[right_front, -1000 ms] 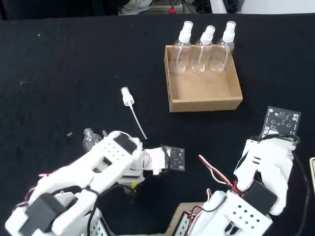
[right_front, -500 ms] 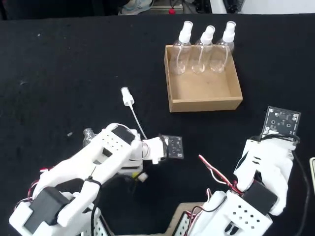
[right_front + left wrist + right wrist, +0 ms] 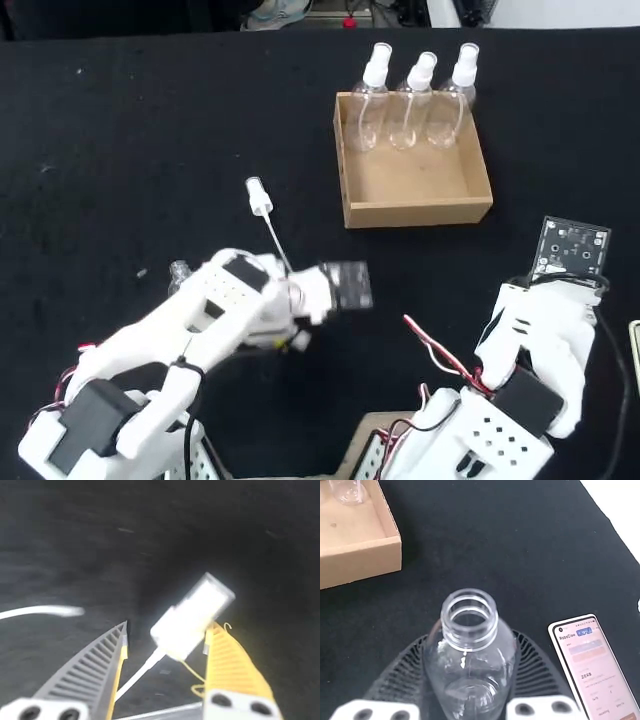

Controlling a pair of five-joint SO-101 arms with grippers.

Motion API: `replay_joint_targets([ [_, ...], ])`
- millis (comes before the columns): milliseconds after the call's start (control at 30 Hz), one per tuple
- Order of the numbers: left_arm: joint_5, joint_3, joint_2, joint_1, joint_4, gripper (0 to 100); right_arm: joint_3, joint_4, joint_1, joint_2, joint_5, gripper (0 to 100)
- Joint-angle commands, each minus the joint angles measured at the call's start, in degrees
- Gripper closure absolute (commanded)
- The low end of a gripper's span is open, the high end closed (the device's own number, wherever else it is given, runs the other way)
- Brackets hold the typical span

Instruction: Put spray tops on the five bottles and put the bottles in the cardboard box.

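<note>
The left gripper (image 3: 167, 627) had its yellow fingers apart, with a white spray top (image 3: 192, 617) between them. The top touched 1 finger and left a dark gap to the other, and its thin tube trailed back toward the wrist. From the high view, this arm sat low over the black table (image 3: 120, 130), near side, left of the middle.

The right gripper (image 3: 470, 640) was clamped on a clear bottle (image 3: 469, 650), which stood upright with its neck open and no top. A phone (image 3: 587, 665) lay flat on the table just beside it.

A second spray top (image 3: 258, 197) lay loose on the table between the left arm and the cardboard box (image 3: 415, 213). Its tube pointed toward the arm. An uncapped bottle (image 3: 180, 275) lay beside the left arm, partly hidden by it.

In the box, 3 capped bottles (image 3: 405, 120) stood in a row against the far wall.
</note>
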Motion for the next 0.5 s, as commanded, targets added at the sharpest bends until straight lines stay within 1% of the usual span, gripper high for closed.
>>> replay_joint_targets([
  [0, 5.98, -6.73, -0.7, -2.15, -1.32, 77, -0.22, 0.26, 0.79, -0.13, 0.09, 94.4],
  [367, 6.24, -5.67, -0.09, -1.63, -1.85, 76, -0.22, 0.26, 0.79, -0.13, 0.0, 94.4],
  [467, 5.01, -5.93, -0.18, 0.04, -1.32, 76, -0.22, 0.26, 0.79, -0.13, 0.09, 94.4],
])
